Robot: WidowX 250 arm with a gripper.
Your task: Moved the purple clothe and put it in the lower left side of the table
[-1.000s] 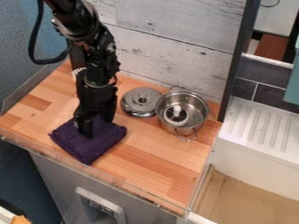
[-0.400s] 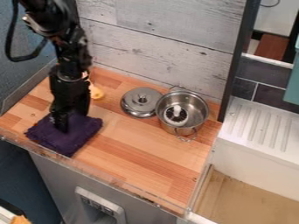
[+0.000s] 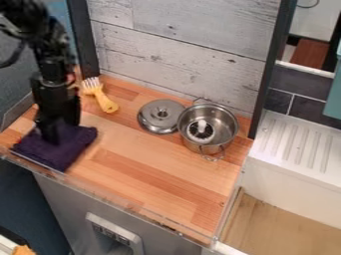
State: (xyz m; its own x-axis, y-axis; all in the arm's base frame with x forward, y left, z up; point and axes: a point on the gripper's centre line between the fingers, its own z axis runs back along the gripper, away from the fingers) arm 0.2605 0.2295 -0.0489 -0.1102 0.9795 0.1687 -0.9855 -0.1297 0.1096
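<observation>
At the left end of the wooden table (image 3: 150,169), the black gripper (image 3: 52,139) hangs low with its tips down at the purple cloth (image 3: 67,150). The cloth lies bunched by the table's front left edge, spread around and in front of the gripper. The arm comes in from the upper left. How the fingertips stand at the fabric cannot be made out.
A yellow-handled fork or brush (image 3: 104,101) lies behind the gripper to the right. Further right are a metal lid (image 3: 160,115) and a steel pot (image 3: 225,130) holding a dark and white item. A clear rim (image 3: 133,208) runs along the front edge.
The gripper and the purple cloth have both moved left along the table, to its left end. The yellow utensil, largely hidden by the arm before, has come into sight.
</observation>
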